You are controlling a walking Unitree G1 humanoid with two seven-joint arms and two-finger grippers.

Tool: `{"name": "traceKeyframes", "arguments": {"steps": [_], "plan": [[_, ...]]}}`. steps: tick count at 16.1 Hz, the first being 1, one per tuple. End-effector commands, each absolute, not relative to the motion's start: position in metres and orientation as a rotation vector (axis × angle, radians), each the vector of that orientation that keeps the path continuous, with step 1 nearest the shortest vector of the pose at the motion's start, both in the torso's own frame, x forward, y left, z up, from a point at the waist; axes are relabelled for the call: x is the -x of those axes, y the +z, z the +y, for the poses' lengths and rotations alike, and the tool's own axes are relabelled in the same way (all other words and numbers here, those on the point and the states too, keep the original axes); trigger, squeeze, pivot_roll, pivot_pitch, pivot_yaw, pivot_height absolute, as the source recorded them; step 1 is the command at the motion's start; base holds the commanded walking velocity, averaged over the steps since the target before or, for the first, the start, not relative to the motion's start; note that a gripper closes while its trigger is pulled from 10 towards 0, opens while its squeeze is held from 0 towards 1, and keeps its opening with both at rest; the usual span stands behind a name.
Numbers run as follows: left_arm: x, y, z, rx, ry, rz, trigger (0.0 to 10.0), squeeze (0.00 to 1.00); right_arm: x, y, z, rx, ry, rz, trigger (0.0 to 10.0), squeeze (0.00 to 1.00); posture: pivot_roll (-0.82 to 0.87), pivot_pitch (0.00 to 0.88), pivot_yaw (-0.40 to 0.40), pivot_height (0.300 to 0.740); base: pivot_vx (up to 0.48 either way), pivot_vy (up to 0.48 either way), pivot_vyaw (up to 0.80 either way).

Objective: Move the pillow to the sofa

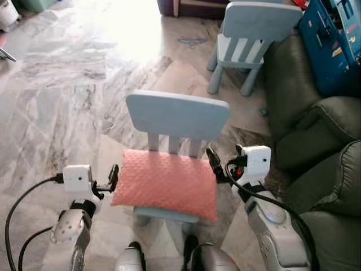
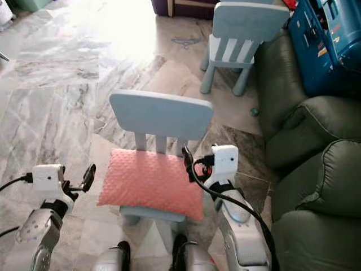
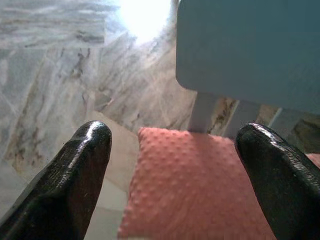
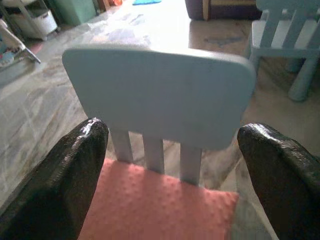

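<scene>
Both grippers, left (image 1: 114, 176) and right (image 1: 213, 161), are spread apart beside the pillow (image 1: 166, 182). A one-sided squeeze could slide it off the chair (image 1: 177, 116).

**Colours before you**

You have a salmon-pink pillow (image 1: 166, 182) with a raised dotted texture, on a pale blue chair (image 1: 177, 116). A second pale blue chair (image 1: 248, 34) stands beyond. The floor (image 1: 56, 107) is grey-veined marble, the sofa (image 1: 316, 147) dark olive green, and the box (image 1: 333, 39) above it is blue.

Sunlit marble floor (image 1: 62, 107), two blue chairs (image 1: 248, 39).
</scene>
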State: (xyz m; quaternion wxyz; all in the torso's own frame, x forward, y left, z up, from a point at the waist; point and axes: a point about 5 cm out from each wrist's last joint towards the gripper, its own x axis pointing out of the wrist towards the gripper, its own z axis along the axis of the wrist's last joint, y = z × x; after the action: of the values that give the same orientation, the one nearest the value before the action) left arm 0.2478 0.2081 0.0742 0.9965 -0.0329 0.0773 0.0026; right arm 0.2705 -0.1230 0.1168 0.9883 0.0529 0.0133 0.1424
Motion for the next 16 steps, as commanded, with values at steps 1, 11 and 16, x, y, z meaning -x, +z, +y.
{"name": "traceKeyframes", "arguments": {"steps": [1, 11, 16], "plan": [[-0.2422, 0.0718, 0.2073, 0.069, -0.003, 0.174, 10.0, 0.00, -0.2651, 0.1191, -0.1218, -0.109, 0.298, 0.026, 10.0, 0.00, -0.01, 0.330, -0.064, 0.740, 0.000, 0.000, 0.00], [-0.2346, 0.0695, 0.2051, 0.067, -0.012, 0.203, 10.0, 0.00, -0.2556, 0.1172, -0.1209, -0.105, 0.315, 0.066, 10.0, 0.00, -0.02, 0.359, -0.066, 0.740, 0.000, 0.000, 0.00], [-0.2379, 0.0701, 0.2048, 0.063, -0.014, 0.201, 10.0, 0.00, -0.2579, 0.1185, -0.1202, -0.105, 0.317, 0.063, 10.0, 0.00, -0.01, 0.351, -0.064, 0.703, 0.000, 0.000, 0.00]]}}
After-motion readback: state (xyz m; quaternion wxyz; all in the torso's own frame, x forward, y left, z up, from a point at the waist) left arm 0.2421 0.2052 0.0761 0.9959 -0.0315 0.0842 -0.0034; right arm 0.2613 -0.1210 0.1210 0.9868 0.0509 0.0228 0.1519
